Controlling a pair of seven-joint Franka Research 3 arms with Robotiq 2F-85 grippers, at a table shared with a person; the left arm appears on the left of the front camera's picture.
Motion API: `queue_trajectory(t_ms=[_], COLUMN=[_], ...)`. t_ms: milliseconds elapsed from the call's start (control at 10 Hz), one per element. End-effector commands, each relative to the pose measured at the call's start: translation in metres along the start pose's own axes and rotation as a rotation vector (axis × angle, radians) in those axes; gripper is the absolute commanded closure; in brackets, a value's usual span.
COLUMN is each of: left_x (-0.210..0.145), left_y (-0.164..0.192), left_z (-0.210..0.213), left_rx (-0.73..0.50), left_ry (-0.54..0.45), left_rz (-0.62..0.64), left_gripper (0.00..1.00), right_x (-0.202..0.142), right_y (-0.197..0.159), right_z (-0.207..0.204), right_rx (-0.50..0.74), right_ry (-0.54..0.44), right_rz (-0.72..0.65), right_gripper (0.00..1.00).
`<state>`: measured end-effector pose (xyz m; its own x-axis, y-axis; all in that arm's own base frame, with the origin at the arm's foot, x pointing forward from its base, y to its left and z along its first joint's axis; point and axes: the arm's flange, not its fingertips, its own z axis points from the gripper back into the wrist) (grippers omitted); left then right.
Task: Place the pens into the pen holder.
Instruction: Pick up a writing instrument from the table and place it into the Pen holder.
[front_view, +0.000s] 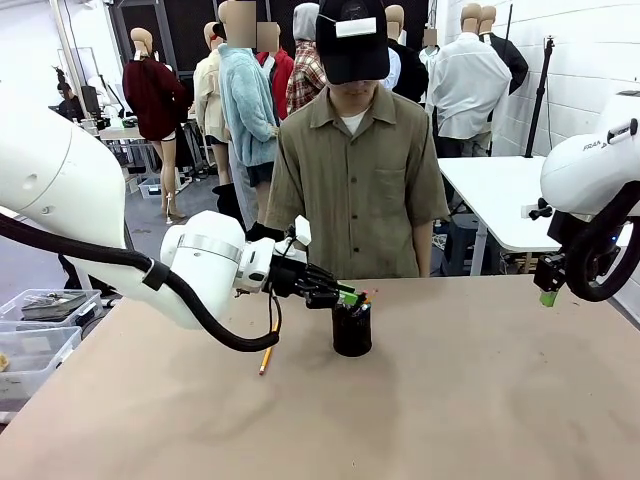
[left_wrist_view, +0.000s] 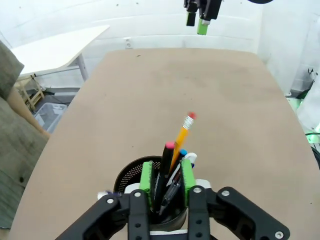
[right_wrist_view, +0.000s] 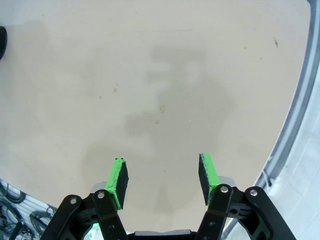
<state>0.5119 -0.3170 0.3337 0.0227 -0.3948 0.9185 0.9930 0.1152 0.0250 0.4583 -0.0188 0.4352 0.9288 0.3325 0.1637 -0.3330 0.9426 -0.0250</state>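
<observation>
The pen holder (front_view: 352, 335) stands near the middle of the tabletop (front_view: 450, 400), in front of the person (front_view: 360, 170). In it stand a dark pen (left_wrist_view: 166, 157) with a red end, an eraser-tipped pencil (left_wrist_view: 183, 134) and a blue-ended pen (left_wrist_view: 183, 152). The left gripper (left_wrist_view: 166, 170) sits over the rim. Its fingers (left_wrist_view: 146, 176) are a little apart on either side of the pens, with a gap beside the dark pen, so they grip nothing. A loose pencil (front_view: 267, 358) lies just left of the holder. The right gripper (right_wrist_view: 162, 170) hangs above the tabletop well off to the right, with its fingers wide apart and empty.
</observation>
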Motion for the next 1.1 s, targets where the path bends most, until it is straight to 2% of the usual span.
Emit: queue_trajectory(t_ms=[0,200,400,500,600,1000], left_x=[0.007,0.015,0.026,0.034,0.038,0.035], left_y=[0.001,-0.007,-0.015,-0.02,-0.021,-0.022], left_z=[0.01,0.037,0.077,0.105,0.121,0.149], left_rx=[0.009,0.068,0.204,0.268,0.324,0.499], left_ry=[-0.024,-0.033,0.064,0.117,0.168,0.406], left_rz=[-0.003,-0.001,0.029,0.115,0.145,0.436], left_gripper=[0.32,0.32,0.32,0.32,0.32,0.32], right_x=[-0.004,-0.004,-0.004,-0.004,-0.004,-0.004], right_y=[0.0,0.0,0.0,0.0,0.0,0.0], right_z=[-0.003,-0.003,-0.003,-0.003,-0.003,-0.003], right_rx=[-0.039,-0.039,-0.039,-0.039,-0.039,-0.039], right_ry=[-0.001,-0.001,-0.001,-0.001,-0.001,-0.001], right_rz=[0.01,0.01,0.01,0.01,0.01,0.01], right_gripper=[0.28,0.28,0.28,0.28,0.28,0.28])
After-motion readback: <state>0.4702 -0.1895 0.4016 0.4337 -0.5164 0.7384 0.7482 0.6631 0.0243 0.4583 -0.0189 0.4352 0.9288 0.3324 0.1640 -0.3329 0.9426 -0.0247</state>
